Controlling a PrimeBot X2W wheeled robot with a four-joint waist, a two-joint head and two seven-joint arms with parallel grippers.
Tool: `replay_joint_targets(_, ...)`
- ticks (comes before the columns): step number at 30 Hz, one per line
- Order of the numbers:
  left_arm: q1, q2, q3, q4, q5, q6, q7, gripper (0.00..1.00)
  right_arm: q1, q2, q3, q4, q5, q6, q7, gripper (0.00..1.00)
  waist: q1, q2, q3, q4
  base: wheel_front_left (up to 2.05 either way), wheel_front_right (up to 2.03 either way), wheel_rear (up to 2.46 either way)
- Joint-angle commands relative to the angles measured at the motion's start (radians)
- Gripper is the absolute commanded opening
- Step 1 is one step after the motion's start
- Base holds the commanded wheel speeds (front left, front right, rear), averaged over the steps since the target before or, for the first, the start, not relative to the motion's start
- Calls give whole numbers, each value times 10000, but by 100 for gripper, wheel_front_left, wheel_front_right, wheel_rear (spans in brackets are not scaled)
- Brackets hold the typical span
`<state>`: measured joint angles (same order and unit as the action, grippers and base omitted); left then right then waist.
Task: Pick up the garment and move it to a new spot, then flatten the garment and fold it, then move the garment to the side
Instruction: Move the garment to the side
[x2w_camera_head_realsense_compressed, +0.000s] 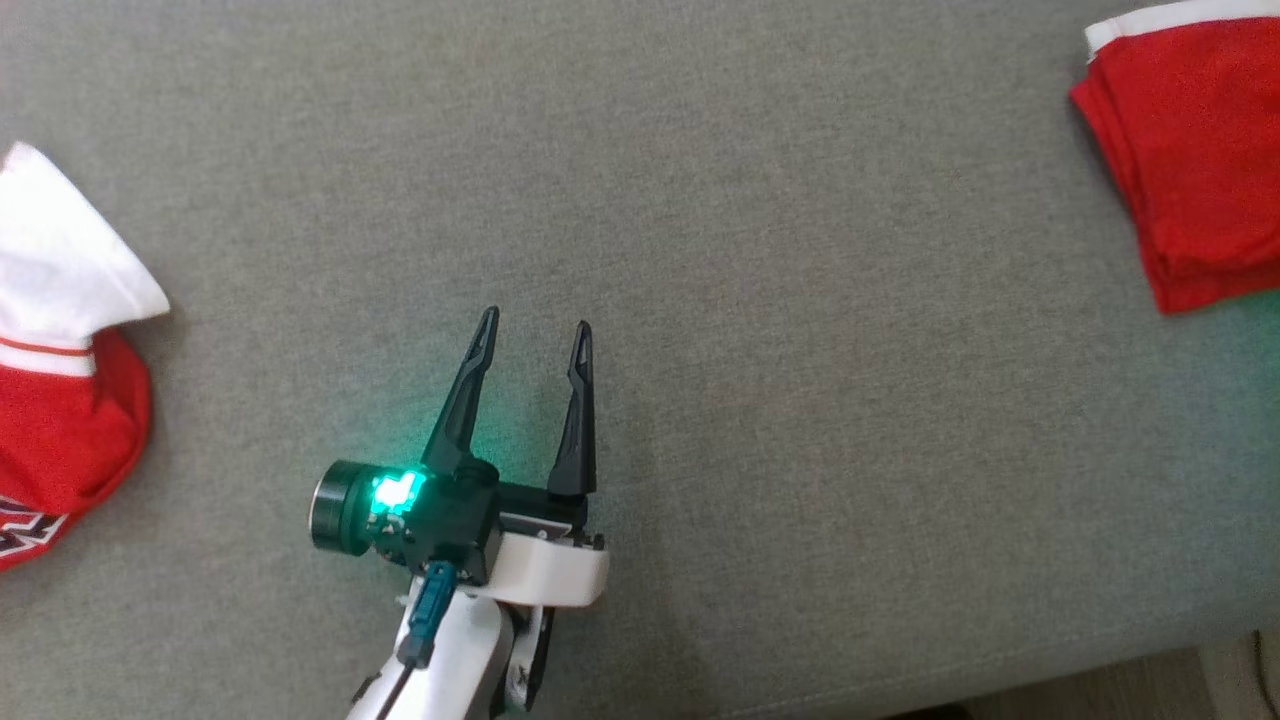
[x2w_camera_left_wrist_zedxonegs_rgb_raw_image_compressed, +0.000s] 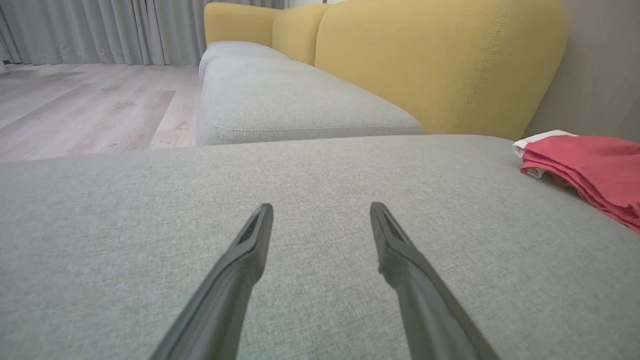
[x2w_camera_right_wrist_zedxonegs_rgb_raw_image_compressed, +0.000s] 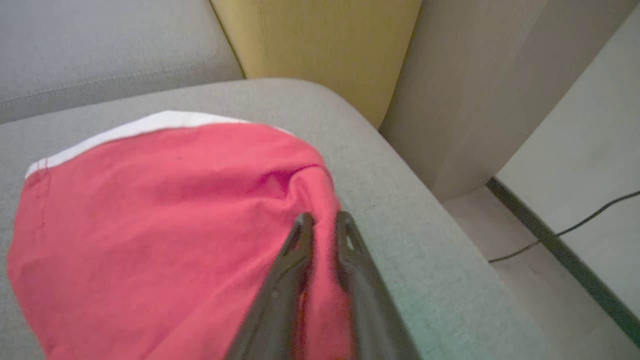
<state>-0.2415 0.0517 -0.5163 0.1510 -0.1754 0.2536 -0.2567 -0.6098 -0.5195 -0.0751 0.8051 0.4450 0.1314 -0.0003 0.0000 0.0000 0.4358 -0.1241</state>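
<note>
The garment (x2w_camera_head_realsense_compressed: 1200, 150), red with a white edge, lies folded at the far right of the grey sofa seat (x2w_camera_head_realsense_compressed: 800, 400). The left wrist view has the garment (x2w_camera_left_wrist_zedxonegs_rgb_raw_image_compressed: 590, 165) at its right edge. In the right wrist view my right gripper (x2w_camera_right_wrist_zedxonegs_rgb_raw_image_compressed: 324, 217) is opening around a puckered fold of the garment (x2w_camera_right_wrist_zedxonegs_rgb_raw_image_compressed: 150, 225) near the seat's corner, red cloth between its fingers. My left gripper (x2w_camera_head_realsense_compressed: 537, 322) hovers open over bare seat at the lower middle, well apart from the garment. Nothing sits between the jaws of that left gripper (x2w_camera_left_wrist_zedxonegs_rgb_raw_image_compressed: 321, 207).
Another red and white garment (x2w_camera_head_realsense_compressed: 60, 380) lies bunched at the seat's left edge. A yellow backrest (x2w_camera_left_wrist_zedxonegs_rgb_raw_image_compressed: 425, 60) rises behind the seat. Beyond the seat's corner are a pale wall, floor and a dark cable (x2w_camera_right_wrist_zedxonegs_rgb_raw_image_compressed: 565, 232). Wood floor (x2w_camera_left_wrist_zedxonegs_rgb_raw_image_compressed: 75, 100) lies past the seat's front.
</note>
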Motion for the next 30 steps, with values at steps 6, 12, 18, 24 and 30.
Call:
replay_joint_targets(6,197,-15,202,-129,-109,-73,-51,100,-164,177,-321,-308,-1996,-7,-1928,100,0,0,-1040,215,0,0,0)
replay_joint_targets(12,996,-15,357,13,-445,-68,-51,100,771,1549,1142,-1288,-1974,-7,-2384,100,0,0,-2651,651,0,0,0)
replay_joint_targets(18,1971,-15,943,59,-941,-159,-51,100,2806,2554,3004,-2544,-1013,-7,-2550,100,0,0,-4124,1131,0,0,0)
replay_joint_targets(24,2745,-15,1617,-459,-1093,-158,-51,100,4967,3690,2889,-4625,-1269,-7,-2609,100,0,0,-4822,1313,0,0,0)
replay_joint_targets(30,3615,-15,2098,-1331,-629,-702,-51,100,7245,4126,2269,-6785,-1962,-7,-2612,100,0,0,-5325,1297,0,0,0)
